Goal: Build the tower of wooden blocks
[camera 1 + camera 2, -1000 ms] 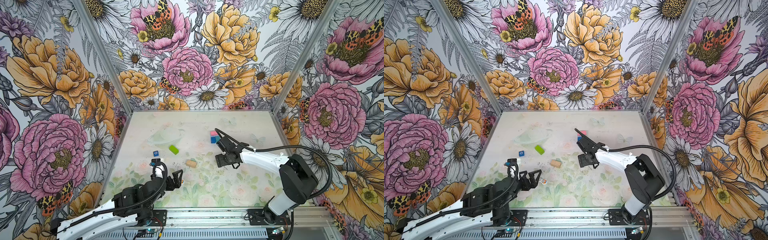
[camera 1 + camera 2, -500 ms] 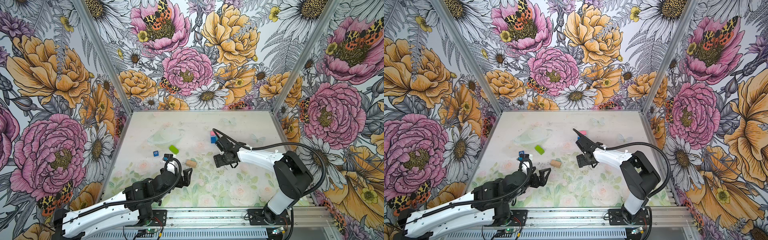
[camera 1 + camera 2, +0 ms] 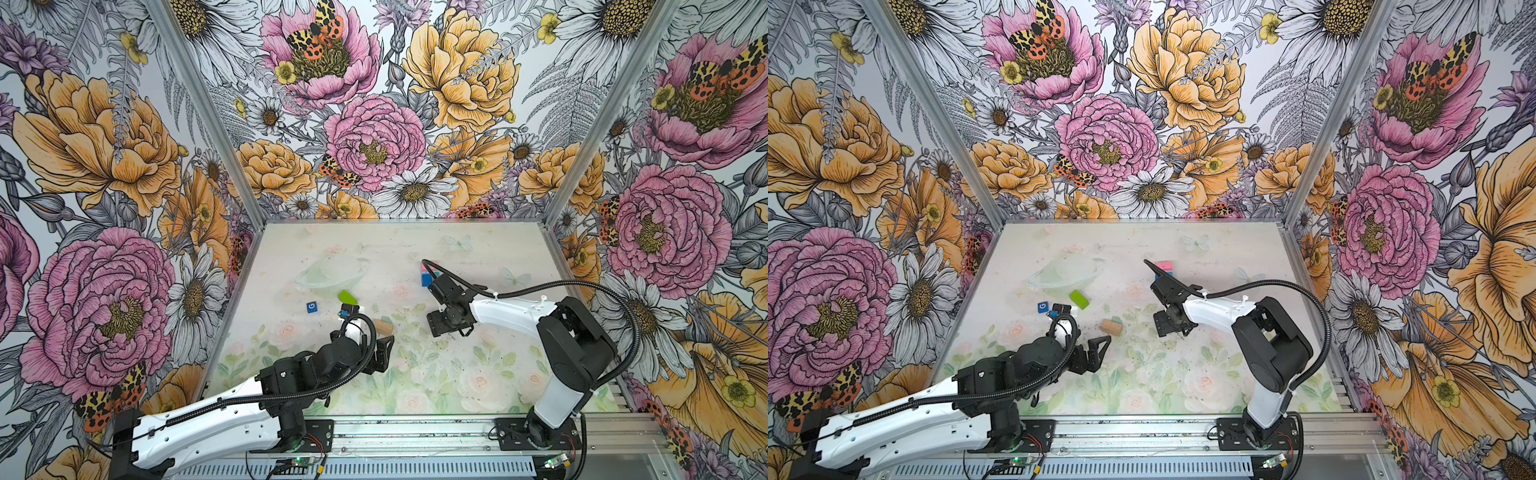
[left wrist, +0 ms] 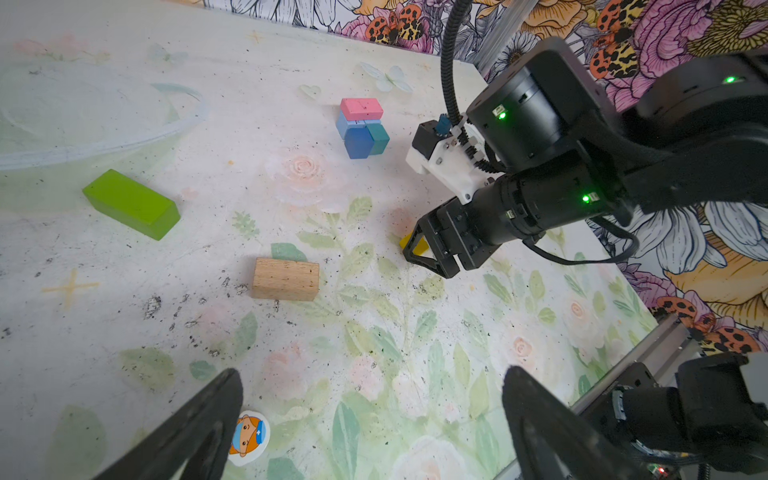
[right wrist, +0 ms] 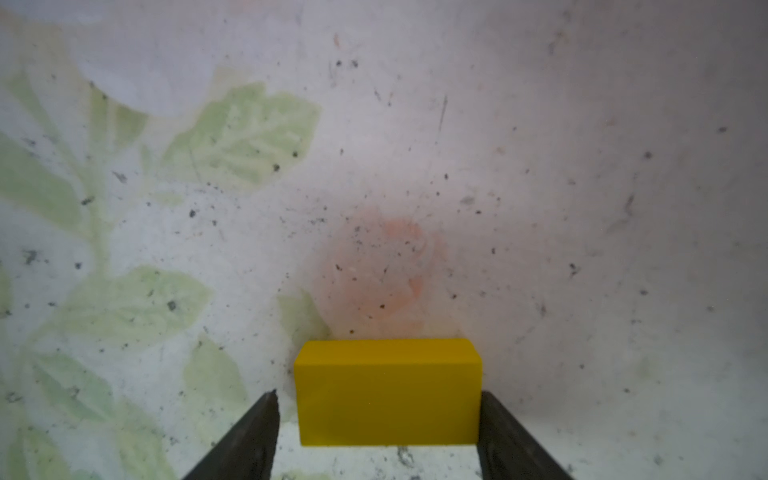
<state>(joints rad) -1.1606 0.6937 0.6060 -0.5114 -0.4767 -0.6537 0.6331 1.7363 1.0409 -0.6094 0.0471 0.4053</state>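
The yellow brick (image 5: 387, 390) lay flat between the right gripper (image 5: 376, 432)'s fingers, one finger (image 5: 505, 432) touching, the other just clear, not yet clamped; light, stiff and smooth-painted, it looked best pinched across its short ends, while the left gripper (image 4: 370, 424) hung released.

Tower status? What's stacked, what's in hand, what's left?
Done: the tower has its blue and teal cubes with the pink brick on top. In hand: the right gripper straddles the yellow brick on the table, one finger touching, a gap at the other; not lifted. Left: the bare-wood brick, green brick and a blue letter cube lie loose. The left gripper hangs open, empty.
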